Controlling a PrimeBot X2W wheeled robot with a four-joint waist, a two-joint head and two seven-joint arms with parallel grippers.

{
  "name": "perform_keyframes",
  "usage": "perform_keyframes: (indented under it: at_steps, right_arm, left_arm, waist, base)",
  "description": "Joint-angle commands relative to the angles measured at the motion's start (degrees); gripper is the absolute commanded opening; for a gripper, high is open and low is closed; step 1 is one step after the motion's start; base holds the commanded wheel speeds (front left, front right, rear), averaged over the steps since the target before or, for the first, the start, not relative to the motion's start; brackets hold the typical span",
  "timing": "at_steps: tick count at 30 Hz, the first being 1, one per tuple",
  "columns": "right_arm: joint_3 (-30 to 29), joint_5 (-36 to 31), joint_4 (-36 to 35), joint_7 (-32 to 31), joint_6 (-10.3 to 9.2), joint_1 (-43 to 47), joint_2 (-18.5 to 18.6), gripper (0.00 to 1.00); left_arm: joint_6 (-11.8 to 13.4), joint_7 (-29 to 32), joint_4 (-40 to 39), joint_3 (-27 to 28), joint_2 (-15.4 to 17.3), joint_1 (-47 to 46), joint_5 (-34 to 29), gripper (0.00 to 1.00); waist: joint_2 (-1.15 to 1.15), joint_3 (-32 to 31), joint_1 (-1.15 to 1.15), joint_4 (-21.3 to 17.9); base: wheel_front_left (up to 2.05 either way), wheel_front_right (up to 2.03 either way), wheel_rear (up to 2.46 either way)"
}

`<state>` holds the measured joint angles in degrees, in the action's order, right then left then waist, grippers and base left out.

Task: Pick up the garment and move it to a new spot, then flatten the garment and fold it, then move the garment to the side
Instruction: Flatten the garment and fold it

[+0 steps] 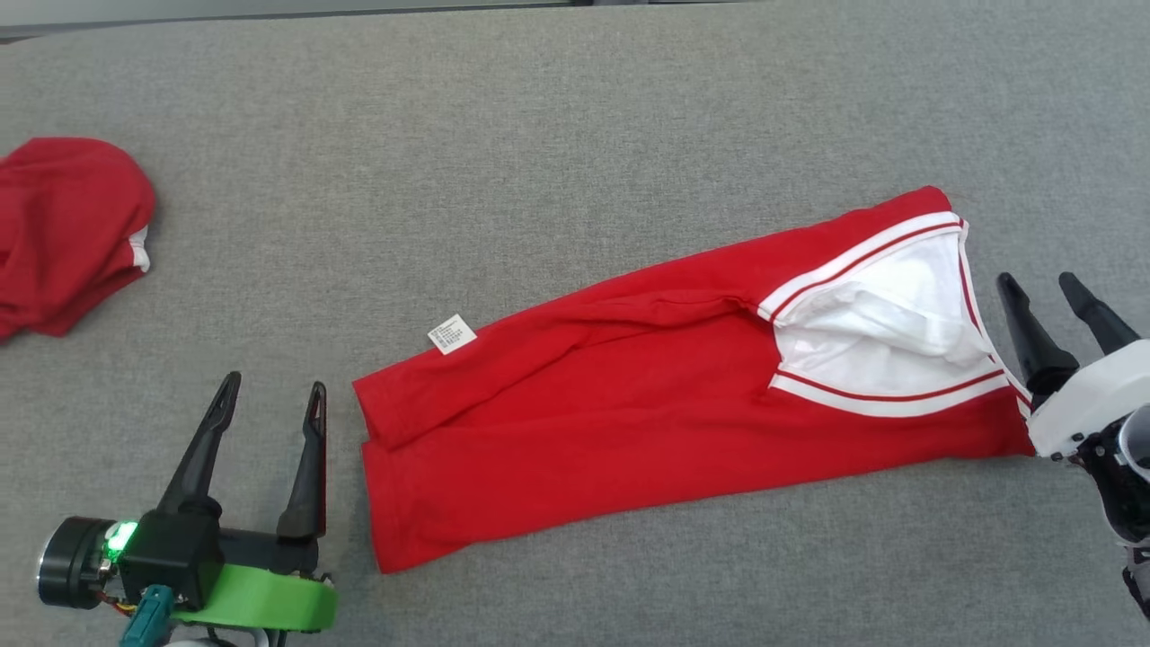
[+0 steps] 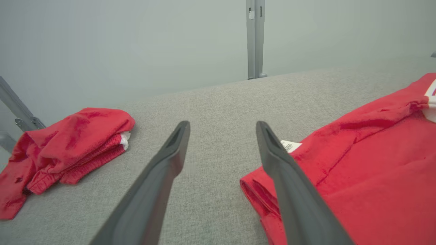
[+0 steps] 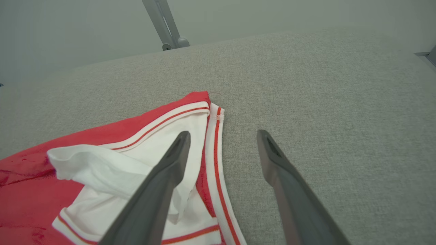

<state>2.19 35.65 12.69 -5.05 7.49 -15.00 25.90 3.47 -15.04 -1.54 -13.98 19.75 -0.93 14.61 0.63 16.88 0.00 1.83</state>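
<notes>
I'm working in what looks like a test lab: grey cloth-covered counter (image 1: 539, 108), bare metal posts (image 2: 255, 41), blank pale wall (image 2: 136, 41) behind.

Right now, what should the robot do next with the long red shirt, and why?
Probably grip its two ends and fold it across, one end over the other. The red garment lies as one long narrow strip, and the left gripper and right gripper stand open, one at each end, holding nothing.
</notes>
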Motion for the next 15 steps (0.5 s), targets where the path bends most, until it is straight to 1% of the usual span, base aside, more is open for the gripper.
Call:
perform_keyframes:
  at_steps: [1,6,8,11,12,15]
  right_arm:
    - [-0.3,-0.57,1.08,-0.99,0.0,-1.58,-1.09,1.0]
    - [-0.83,-2.7,6.54,-3.14,0.0,-5.34,-4.02,1.0]
    - [-0.69,-3.83,9.29,-4.02,0.01,-6.74,-4.8,1.0]
    - [-0.57,-5.57,13.11,-4.75,0.0,-8.22,-5.2,1.0]
    - [-0.57,-5.57,13.11,-4.75,0.0,-8.22,-5.2,1.0]
    - [-0.18,-7.0,15.89,-4.89,0.0,-8.9,-5.14,1.0]
  left_arm:
    - [-1.0,-0.16,-0.94,2.25,-2.35,1.64,-1.18,1.0]
    - [-4.52,-0.17,-1.17,6.77,-7.98,2.71,-3.84,1.0]
    - [-5.56,-0.17,-0.51,8.47,-9.87,2.74,-4.73,1.0]
    - [-6.61,-0.17,0.76,10.95,-12.46,2.88,-5.83,1.0]
    - [-6.61,-0.17,0.76,10.95,-12.46,2.88,-5.83,1.0]
    - [-7.59,-0.17,2.34,12.99,-14.38,3.03,-6.16,1.0]
  waist:
    - [-0.63,-1.1,0.0,1.49]
    - [-0.63,-1.11,0.0,3.31]
    - [-0.63,-0.85,0.0,4.13]
    - [-0.63,-0.61,0.0,5.39]
    - [-0.63,-0.61,0.0,5.39]
    - [-0.63,-0.29,0.0,6.48]
  base:
    - [0.0,0.0,0.0]
    - [0.0,0.0,0.0]
    - [0.0,0.0,0.0]
    - [0.0,0.0,0.0]
    - [0.0,0.0,0.0]
    - [0.0,0.0,0.0]
